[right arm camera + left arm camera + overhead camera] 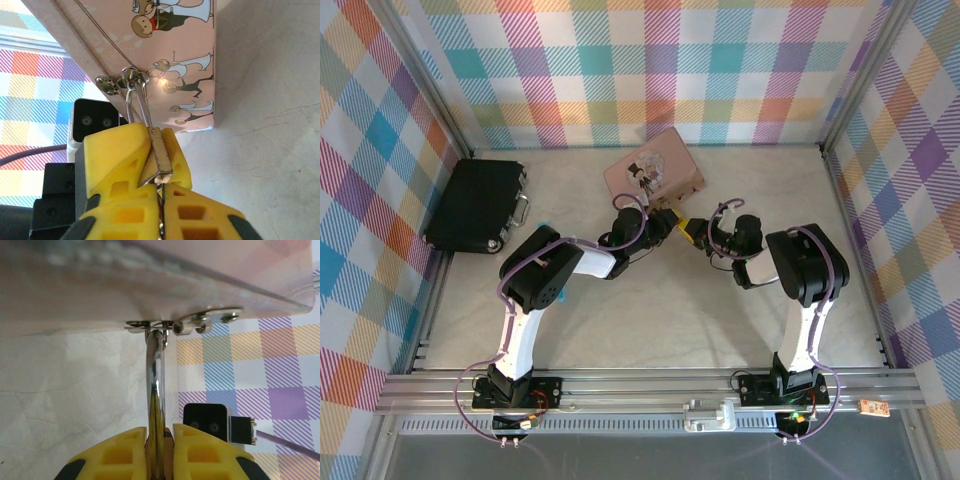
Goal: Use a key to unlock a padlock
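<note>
The small brass padlock (160, 150) hangs by its thin silvery shackle (136, 105) from the hasp (125, 79) of the pink illustrated box (170, 45). My left gripper (160, 432) is shut on the padlock body (168, 454), and the shackle (156, 385) rises from it to the box's hasp (200, 320). Its yellow fingers (112, 150) clamp the lock from both sides. My right gripper (161, 192) is shut on a thin key (162, 197), whose tip meets the padlock's underside. In the top view both grippers, left (665, 222) and right (697, 232), meet just in front of the box (655, 165).
A black case (475, 205) lies at the far left against the plaid wall. The pink box sits mid-back on the pale tabletop (650, 320). Plaid walls close off the back and both sides.
</note>
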Tool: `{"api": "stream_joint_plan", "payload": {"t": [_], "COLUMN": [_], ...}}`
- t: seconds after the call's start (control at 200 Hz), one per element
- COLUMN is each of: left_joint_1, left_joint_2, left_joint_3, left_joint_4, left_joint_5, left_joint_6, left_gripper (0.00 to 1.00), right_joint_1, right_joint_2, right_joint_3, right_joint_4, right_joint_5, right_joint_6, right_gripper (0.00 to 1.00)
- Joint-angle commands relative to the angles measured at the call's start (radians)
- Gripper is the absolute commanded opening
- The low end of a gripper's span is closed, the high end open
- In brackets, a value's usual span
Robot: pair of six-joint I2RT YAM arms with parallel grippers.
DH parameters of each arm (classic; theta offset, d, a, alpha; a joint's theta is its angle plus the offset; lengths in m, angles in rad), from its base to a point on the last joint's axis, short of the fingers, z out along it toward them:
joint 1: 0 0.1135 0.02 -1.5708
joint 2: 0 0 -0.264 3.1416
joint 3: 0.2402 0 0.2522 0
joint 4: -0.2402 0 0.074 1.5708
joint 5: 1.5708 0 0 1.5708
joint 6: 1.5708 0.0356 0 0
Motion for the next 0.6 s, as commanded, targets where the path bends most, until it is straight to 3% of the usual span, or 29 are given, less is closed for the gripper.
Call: {"api": "stream_joint_plan", "payload": {"t": [0.0,0.145,0.285,0.37,0.495,0.595], "left_joint_1": [-0.024,-0.024,-0.024,-0.024,-0.034,-0.043], "left_joint_2": [-0.001,0.012,0.054,0.100,0.139,0.160], "left_joint_3": [-0.019,-0.030,-0.042,-0.045,0.002,0.033], "left_joint_4": [0.084,0.161,0.303,0.424,0.427,0.435], "left_joint_5": [0.056,0.053,0.072,0.083,0.128,0.147], "left_joint_6": [-0.062,-0.052,-0.043,-0.058,-0.001,0.051], "left_gripper": [0.00,0.00,0.00,0.00,0.00,0.00], "right_joint_1": [0.031,0.032,0.032,0.037,0.071,0.088], "right_joint_2": [0.028,0.033,-0.062,-0.090,-0.157,-0.206], "right_joint_3": [0.030,0.037,0.048,0.050,0.075,0.119], "right_joint_4": [0.091,0.167,0.135,0.168,0.169,0.168], "right_joint_5": [-0.012,-0.009,-0.020,0.013,0.083,0.176], "right_joint_6": [0.084,0.300,0.546,0.795,1.065,1.172], "right_gripper": [0.02,0.00,0.00,0.00,0.00,0.00]}}
